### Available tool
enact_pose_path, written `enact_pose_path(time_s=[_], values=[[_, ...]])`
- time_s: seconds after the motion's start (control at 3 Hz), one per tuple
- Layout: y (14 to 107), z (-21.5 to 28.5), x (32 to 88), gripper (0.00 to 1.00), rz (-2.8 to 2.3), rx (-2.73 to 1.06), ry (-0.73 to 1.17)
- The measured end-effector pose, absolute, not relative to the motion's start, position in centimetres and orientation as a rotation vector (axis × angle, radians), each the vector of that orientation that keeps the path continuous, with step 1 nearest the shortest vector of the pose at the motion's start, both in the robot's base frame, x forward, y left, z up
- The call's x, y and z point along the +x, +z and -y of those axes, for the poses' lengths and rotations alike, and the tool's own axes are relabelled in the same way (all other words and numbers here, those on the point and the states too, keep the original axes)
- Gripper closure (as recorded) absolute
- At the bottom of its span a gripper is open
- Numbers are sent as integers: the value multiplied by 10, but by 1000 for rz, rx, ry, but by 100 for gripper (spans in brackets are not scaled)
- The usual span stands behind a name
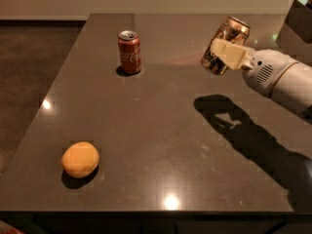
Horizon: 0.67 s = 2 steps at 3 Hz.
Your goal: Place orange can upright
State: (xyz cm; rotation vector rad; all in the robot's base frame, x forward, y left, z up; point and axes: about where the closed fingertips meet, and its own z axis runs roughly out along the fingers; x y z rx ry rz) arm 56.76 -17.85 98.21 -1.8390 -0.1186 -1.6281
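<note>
Gripper [223, 53] at 2 o'clock over table [161, 130], fingers clamped on orange can [233, 32]. Can held tilted, clear of the surface, silver top toward 1 o'clock. Red can [129, 52] upright at 11 o'clock; orange lump [80, 159] at 8 o'clock.

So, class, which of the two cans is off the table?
The orange can, tilted in the gripper at right; the red can stands on the table.
</note>
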Motion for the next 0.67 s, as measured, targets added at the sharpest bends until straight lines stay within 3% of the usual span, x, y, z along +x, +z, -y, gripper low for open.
enact_pose_path(time_s=[0.67], values=[[966, 164, 559, 100, 300, -1892, -1725]])
